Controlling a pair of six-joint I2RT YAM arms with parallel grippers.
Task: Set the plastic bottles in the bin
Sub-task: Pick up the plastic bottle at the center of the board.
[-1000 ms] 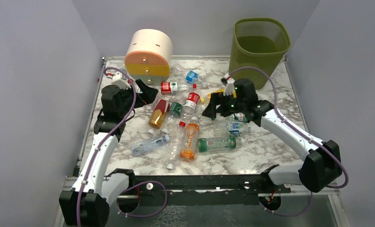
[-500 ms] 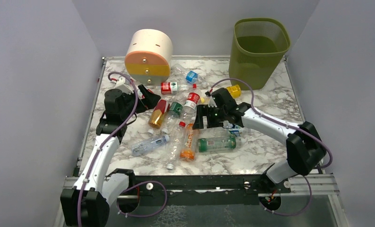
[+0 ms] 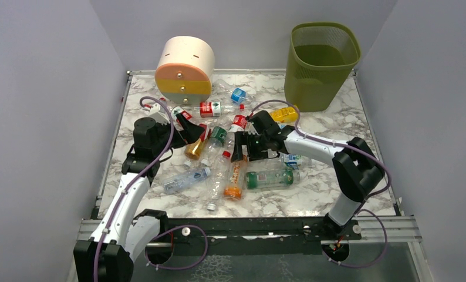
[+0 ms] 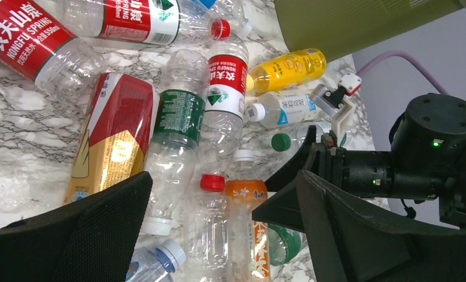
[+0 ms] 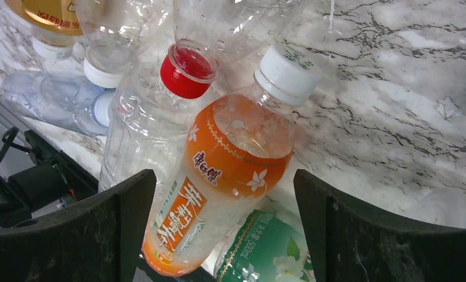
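Several plastic bottles lie in a pile on the marble table (image 3: 336,176). The olive-green bin (image 3: 321,64) stands at the back right. My right gripper (image 3: 244,154) is open and low over the neck end of an orange-label bottle (image 3: 235,176). In the right wrist view the gripper (image 5: 225,229) has a finger on either side of this bottle (image 5: 225,158), without touching it. My left gripper (image 3: 196,128) is open and empty above a red-and-gold bottle (image 3: 195,143). In the left wrist view the gripper (image 4: 219,235) is above a clear bottle with a red cap (image 4: 212,183).
A cream-orange-yellow round drawer box (image 3: 185,64) stands at the back left. A yellow bottle (image 3: 284,113) lies just in front of the bin. A green-label bottle (image 3: 270,178) lies beside the orange one. Grey walls close in both sides. The two grippers are close together.
My right gripper has moved left and nearer, from in front of the bin to over the orange-label bottle. My left gripper has moved a little right, toward the pile.
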